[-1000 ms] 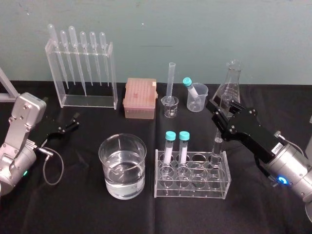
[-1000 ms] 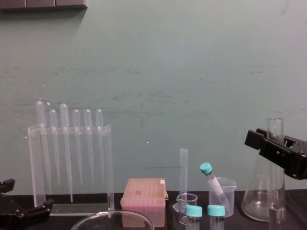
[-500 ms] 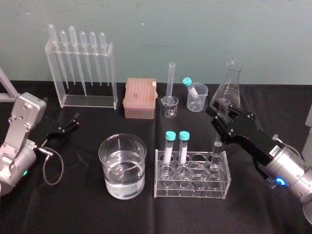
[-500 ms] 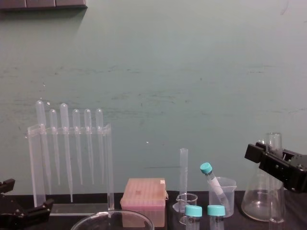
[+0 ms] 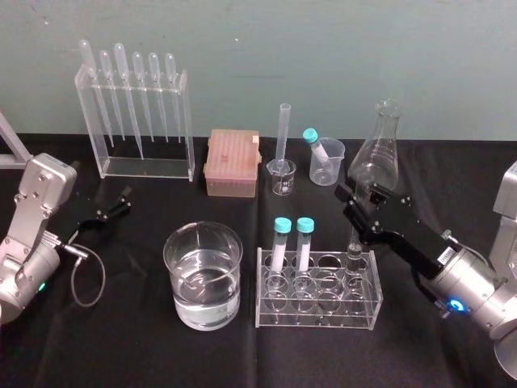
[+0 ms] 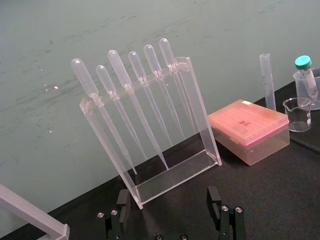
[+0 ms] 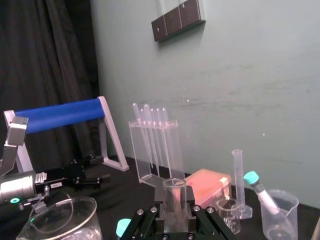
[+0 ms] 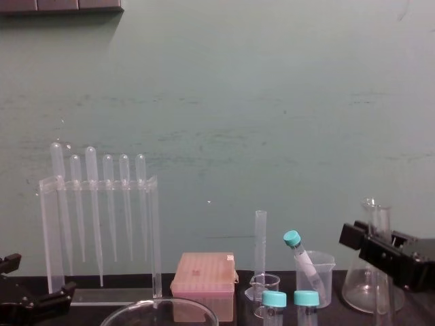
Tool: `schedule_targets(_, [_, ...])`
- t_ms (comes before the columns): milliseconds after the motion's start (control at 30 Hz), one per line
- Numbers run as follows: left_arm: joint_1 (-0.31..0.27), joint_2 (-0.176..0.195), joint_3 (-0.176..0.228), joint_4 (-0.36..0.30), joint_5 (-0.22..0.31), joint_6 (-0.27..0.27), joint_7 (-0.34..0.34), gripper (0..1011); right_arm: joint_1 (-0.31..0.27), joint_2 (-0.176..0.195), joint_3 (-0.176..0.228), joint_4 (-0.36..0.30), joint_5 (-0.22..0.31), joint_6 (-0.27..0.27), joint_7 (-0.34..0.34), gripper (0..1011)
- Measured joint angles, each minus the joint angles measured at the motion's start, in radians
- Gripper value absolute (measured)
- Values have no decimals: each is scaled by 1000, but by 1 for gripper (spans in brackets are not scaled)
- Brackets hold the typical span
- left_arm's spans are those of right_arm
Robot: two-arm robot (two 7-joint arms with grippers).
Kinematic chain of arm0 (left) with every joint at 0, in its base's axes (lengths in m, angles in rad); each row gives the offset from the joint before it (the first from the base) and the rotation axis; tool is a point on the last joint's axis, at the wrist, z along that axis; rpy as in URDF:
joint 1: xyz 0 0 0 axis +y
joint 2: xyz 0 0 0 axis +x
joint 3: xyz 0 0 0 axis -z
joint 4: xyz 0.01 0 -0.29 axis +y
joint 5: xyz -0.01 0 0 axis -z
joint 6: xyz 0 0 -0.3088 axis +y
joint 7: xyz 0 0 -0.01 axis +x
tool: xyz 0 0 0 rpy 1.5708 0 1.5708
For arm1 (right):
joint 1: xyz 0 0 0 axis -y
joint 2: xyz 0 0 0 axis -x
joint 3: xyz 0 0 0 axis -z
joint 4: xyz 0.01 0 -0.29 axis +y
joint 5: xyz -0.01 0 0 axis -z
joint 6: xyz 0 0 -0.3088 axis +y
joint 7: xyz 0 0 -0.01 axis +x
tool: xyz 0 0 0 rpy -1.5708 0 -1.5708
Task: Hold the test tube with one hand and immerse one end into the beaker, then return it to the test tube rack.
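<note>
6 pipettes (image 5: pixel 137 65), 3 teal-capped tubes (image 5: pixel 304 240), 1 wide beaker (image 5: pixel 174 271), 1 conical flask (image 5: pixel 377 158)

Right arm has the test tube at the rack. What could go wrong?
Right gripper holds the test tube near its mouth; I can't tell whether its base is seated in the test tube rack, so releasing may drop it. The conical flask stands just behind the fingers; withdrawing could clip it.

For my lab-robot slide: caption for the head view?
Right gripper holds the test tube in the rack's rear right hole; beaker of clear liquid beside it, left gripper idle far left.
</note>
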Motion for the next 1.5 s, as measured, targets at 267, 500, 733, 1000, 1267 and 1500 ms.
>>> schedule_targets(267, [0, 0, 0, 0, 0, 0, 0, 1000, 0, -2, -8, 12, 8, 15, 0, 225])
schedule_targets(500, [0, 0, 0, 0, 0, 0, 0, 1000, 0, -2, -8, 12, 8, 15, -1, 225])
schedule_targets(733, [0, 0, 0, 0, 0, 0, 0, 1000, 0, -2, -7, 12, 8, 15, -1, 225])
schedule_targets(1000, [0, 0, 0, 0, 0, 0, 0, 1000, 0, -2, -7, 11, 7, 15, -1, 360])
schedule_targets(1267, [0, 0, 0, 0, 0, 0, 0, 1000, 0, -2, -6, 11, 7, 14, -1, 599])
schedule_targets(1500, [0, 0, 0, 0, 0, 0, 0, 1000, 0, -2, -6, 10, 7, 14, -1, 817])
